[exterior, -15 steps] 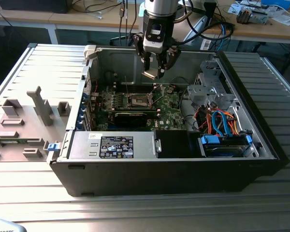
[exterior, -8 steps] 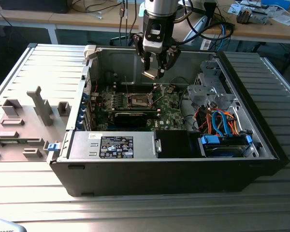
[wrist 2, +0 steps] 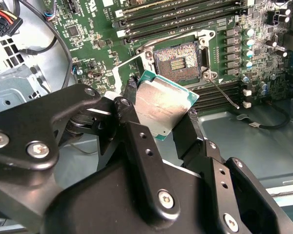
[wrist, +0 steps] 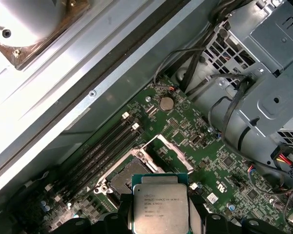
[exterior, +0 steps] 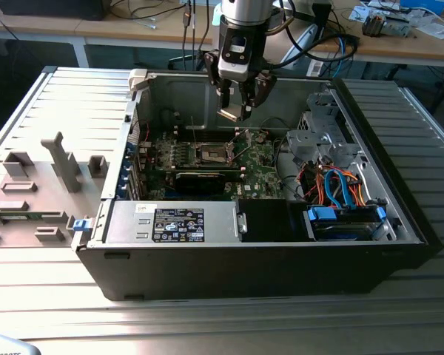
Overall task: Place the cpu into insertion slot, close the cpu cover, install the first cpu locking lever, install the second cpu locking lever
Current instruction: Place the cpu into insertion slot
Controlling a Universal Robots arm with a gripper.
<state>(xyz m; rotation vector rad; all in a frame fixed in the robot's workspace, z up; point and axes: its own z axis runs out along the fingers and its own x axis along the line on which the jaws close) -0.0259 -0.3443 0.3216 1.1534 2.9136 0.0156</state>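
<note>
Hand [exterior: 240, 102] closed on cpu [wrist 2: 158, 105]; fingers [wrist 2: 136, 139] pinch two opposite edges. Chip tilted, hanging above board [wrist 2: 88, 29], near slot [wrist 2: 178, 61] but clear of it. Cover [wrist: 176, 151] stands open. Cpu judged light, stiff, thin, smooth-topped; underside contacts and slot pins fragile. Hold by edges only; likely to slip if pinch slackens.

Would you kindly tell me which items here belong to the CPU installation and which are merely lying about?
In the job: cpu, clamped in the gripper; insertion slot; cpu cover, open; locking lever.
Just lying about: memory slots; coin battery; drive cage; power supply.
</note>
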